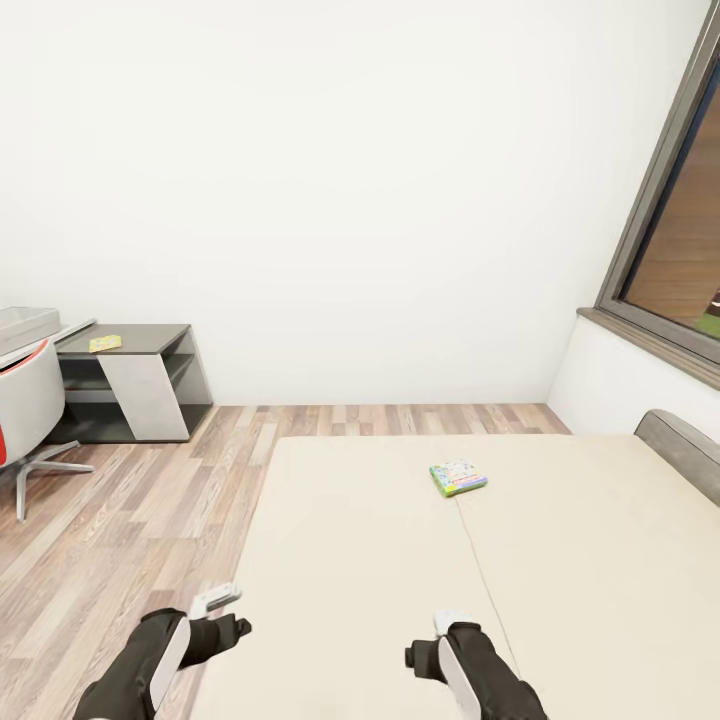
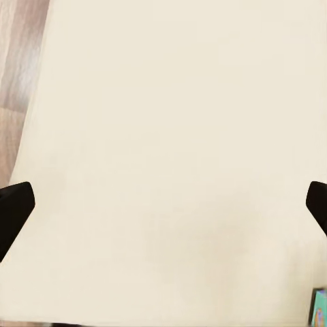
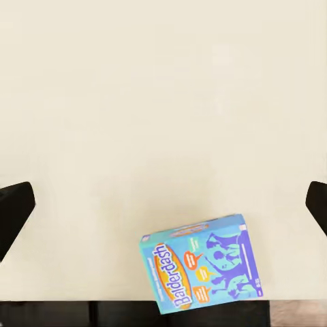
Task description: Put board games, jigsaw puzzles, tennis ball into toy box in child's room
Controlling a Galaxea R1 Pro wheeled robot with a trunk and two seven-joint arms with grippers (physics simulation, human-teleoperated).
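A green-edged board game (image 1: 458, 477) with a white colourful cover lies flat near the middle of the bed (image 1: 380, 560), well ahead of both arms. A light blue board game (image 3: 201, 264) printed "Balderdash" rests on the mattress just in front of my right gripper (image 3: 163, 204), whose black fingertips (image 3: 13, 212) stand wide apart with nothing between them. My left gripper (image 2: 163, 204) hangs open over bare mattress near the bed's edge, and a corner of a colourful box (image 2: 319, 308) peeks in there. Both grippers, left (image 1: 215, 600) and right (image 1: 450, 625), hover low over the bed's near end.
A low dark grey desk (image 1: 135, 385) with a white panel stands against the far wall at left, a small yellow flat item (image 1: 105, 343) on it. A white-and-red chair (image 1: 25, 415) and a pale table edge (image 1: 30, 325) sit far left. Wood floor (image 1: 150, 500) runs beside the bed; a window (image 1: 680, 240) is right.
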